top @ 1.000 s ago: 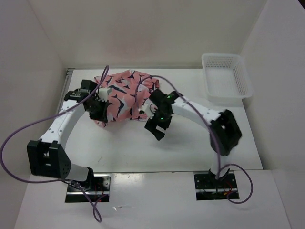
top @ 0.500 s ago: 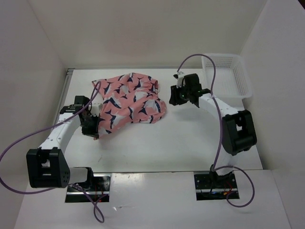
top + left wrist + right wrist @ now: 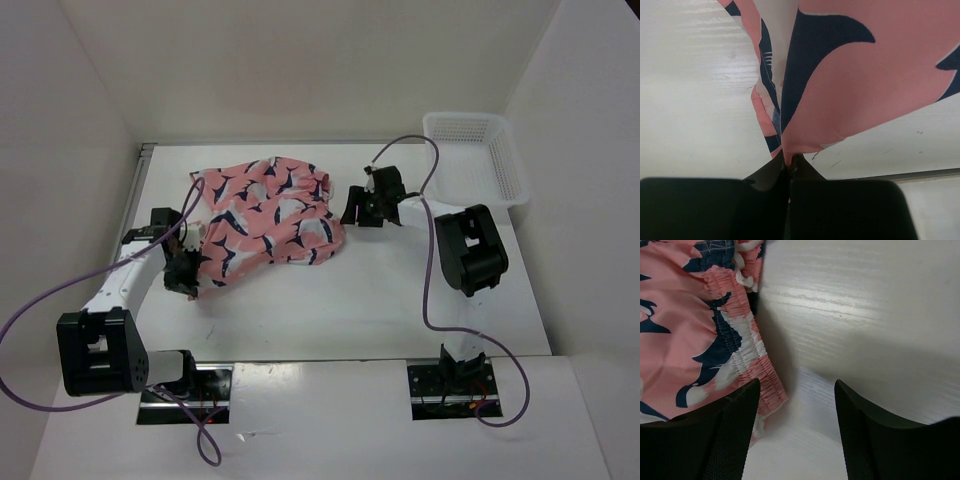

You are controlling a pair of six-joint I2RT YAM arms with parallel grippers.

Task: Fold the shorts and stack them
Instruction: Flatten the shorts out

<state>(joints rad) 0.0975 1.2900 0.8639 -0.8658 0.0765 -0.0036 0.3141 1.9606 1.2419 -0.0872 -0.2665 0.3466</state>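
Observation:
The coral-pink shorts (image 3: 265, 212) with navy-and-white shapes lie crumpled on the table's back left part. My left gripper (image 3: 186, 272) is at their near-left corner, shut on a pinch of the fabric. In the left wrist view the shorts (image 3: 860, 85) rise from the closed gripper (image 3: 789, 160). My right gripper (image 3: 352, 207) hovers just right of the shorts, open. In the right wrist view the gathered waistband (image 3: 735, 340) lies under and beside the left of its fingers (image 3: 737, 430). The waistband's edge and bare table show between the tips of the gripper (image 3: 796, 390).
A white mesh basket (image 3: 478, 178) stands at the back right corner. Purple cables loop from both arms; the right one arcs over toward the basket. White walls close in the table at the left, back and right.
My right arm swung away from the front of the shorts to their right edge, its jaws narrowing and widening again. The left gripper pulled its corner toward the near left, spreading the fabric.

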